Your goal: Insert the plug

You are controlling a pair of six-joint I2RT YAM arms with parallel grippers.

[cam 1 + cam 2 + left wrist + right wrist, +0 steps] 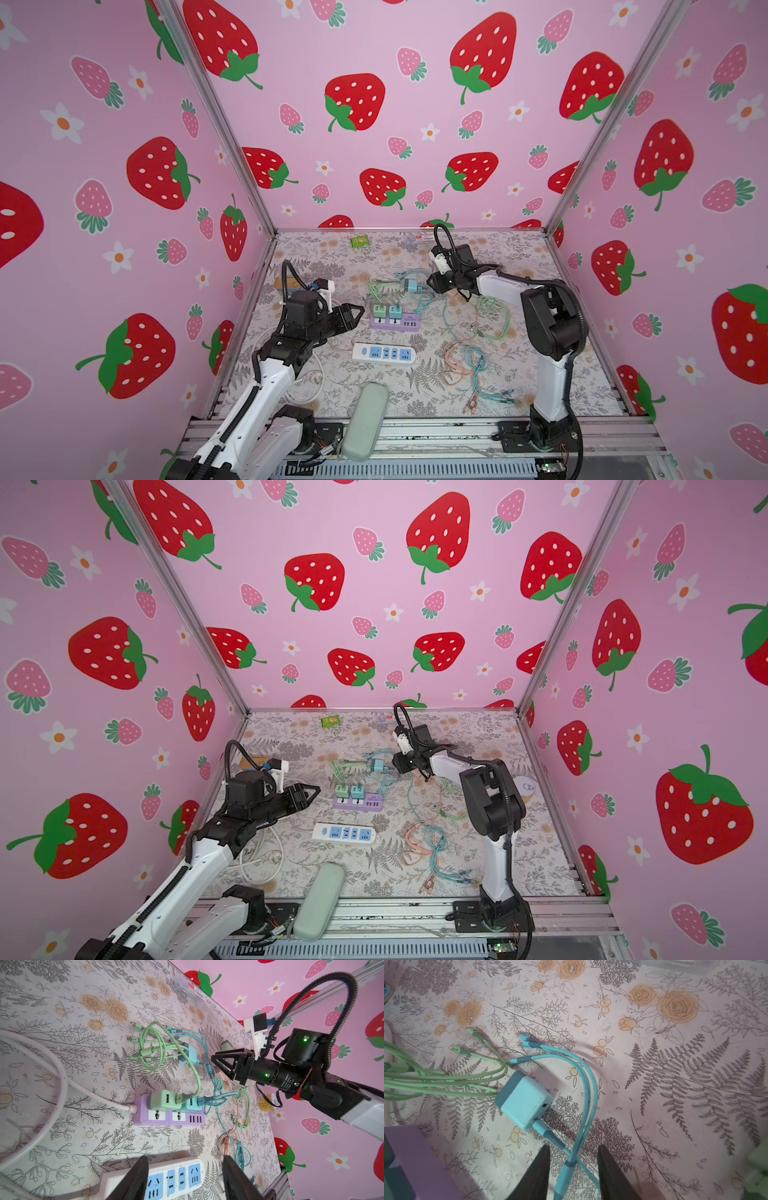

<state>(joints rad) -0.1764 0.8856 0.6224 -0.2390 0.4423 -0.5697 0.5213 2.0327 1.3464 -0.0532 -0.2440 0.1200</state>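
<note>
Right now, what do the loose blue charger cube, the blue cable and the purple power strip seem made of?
Blue charger cube: likely matte moulded plastic; smooth faces, rounded edges. Blue cable: probably soft rubbery or silicone sheath; bends in loose curves, dull surface. Purple power strip: apparently hard plastic, satin finish; smooth moulded body.

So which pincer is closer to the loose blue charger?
Right. The right pincer is just beside the blue charger; the left pincer hangs farther off, near the purple power strip.
</note>
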